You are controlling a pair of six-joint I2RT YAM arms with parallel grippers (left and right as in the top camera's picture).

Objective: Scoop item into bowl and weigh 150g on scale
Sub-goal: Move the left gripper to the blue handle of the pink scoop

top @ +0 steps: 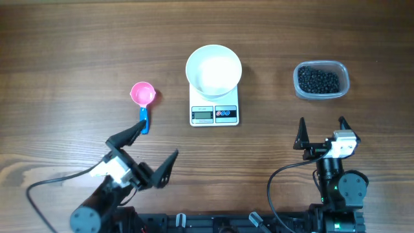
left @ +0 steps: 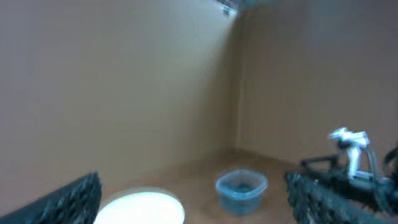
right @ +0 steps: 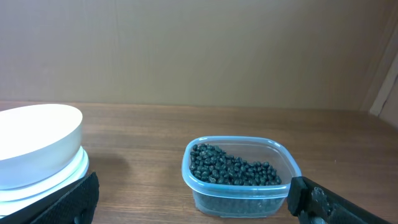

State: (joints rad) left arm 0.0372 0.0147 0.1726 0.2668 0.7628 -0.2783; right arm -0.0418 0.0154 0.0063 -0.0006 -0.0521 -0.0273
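You had not started scooping: both hands stood wide and empty at the bottom of the frame, the left hand [top: 145,154] just below the pink scoop [top: 143,96], the right hand [top: 322,133] below the clear tub [top: 301,90]. The beans [top: 318,79], a loose, dark heap of small round pieces, lay in that tub at upper right. The white bowl [top: 213,70] sat empty on the scale [top: 214,114] at centre. Next, I judged, your left hand needed to close on the scoop's blue handle.
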